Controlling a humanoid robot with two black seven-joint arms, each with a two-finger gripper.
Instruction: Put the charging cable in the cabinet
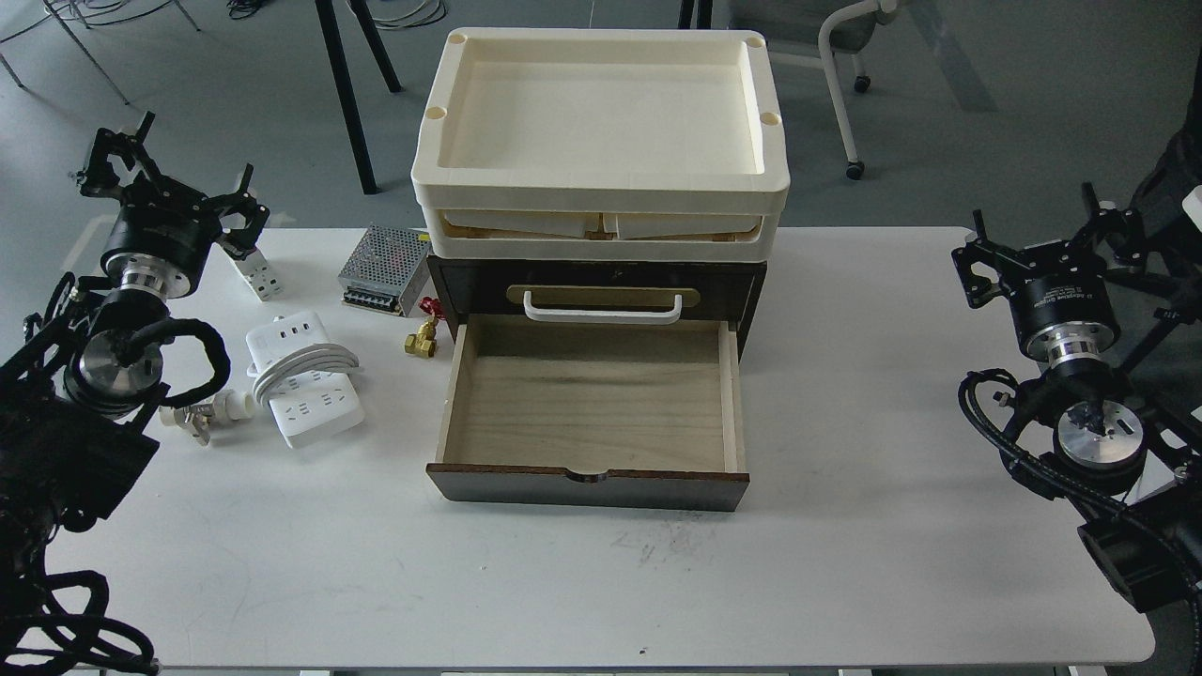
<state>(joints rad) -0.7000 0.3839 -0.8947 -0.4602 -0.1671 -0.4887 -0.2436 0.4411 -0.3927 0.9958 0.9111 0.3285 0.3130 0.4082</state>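
Your power strip [302,377] lies flat on the white table [845,563], left of the cabinet [597,293] and apart from it, with its thick white cord wrapped around the middle. Nothing grips it.

The cabinet's lower drawer [590,404] is pulled out toward you, light wood floor bare. The upper drawer is closed, white bar handle [603,308] on its brass plate. Two stacked cream plastic trays [601,141] sit on top of the cabinet.

Your left gripper [164,178] hangs above the table's far left corner, fingers spread apart, holding nothing. It's well back from the strip. Your right gripper [1042,239] hovers past the table's right edge, fingers also spread and empty, far from the cabinet.

Clutter on the left side: silver perforated power-supply box [385,269] just beside the cabinet's left wall; small white block [256,275] behind the strip, close under the left gripper; brass fitting [420,341] with a red bit near the drawer's left corner; white plastic valve piece [208,414] just left of the strip, near your left arm.
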